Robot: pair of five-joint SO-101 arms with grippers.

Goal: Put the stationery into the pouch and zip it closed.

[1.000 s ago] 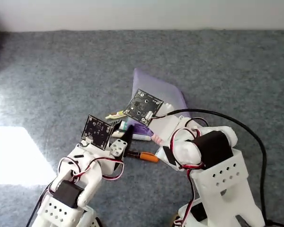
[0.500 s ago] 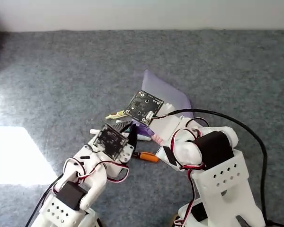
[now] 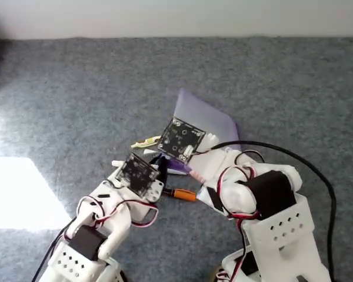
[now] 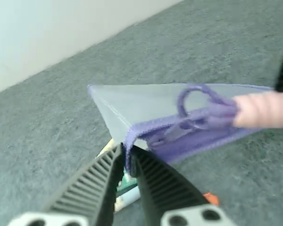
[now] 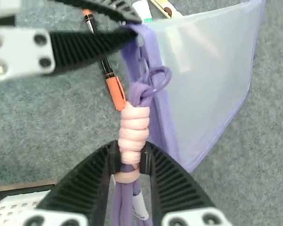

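A translucent purple pouch (image 3: 207, 119) is held up above mid-table. My left gripper (image 4: 126, 153) is shut on the corner of its purple zip edge (image 4: 146, 134). My right gripper (image 5: 130, 165) is shut on the pink coiled zip pull (image 5: 133, 132), which hangs from the purple ring (image 5: 155, 77) of the slider. An orange-capped marker (image 5: 112, 84) lies on the carpet beside the pouch mouth, between the two arms (image 3: 182, 194). A green-capped pen (image 5: 142, 8) and a yellowish item (image 3: 146, 141) lie near the pouch corner, under the left gripper's fingers (image 5: 85, 44).
A white pen (image 3: 119, 163) sticks out beside the left arm. Grey carpet (image 3: 76, 88) covers the table, with free room to the left and far side. A bright patch of light (image 3: 17, 194) falls at the near left.
The left arm turned a little at the pouch and its gripper closed on the zip-edge corner. The pouch shifted a little to the right. The right gripper kept hold of the pink pull.
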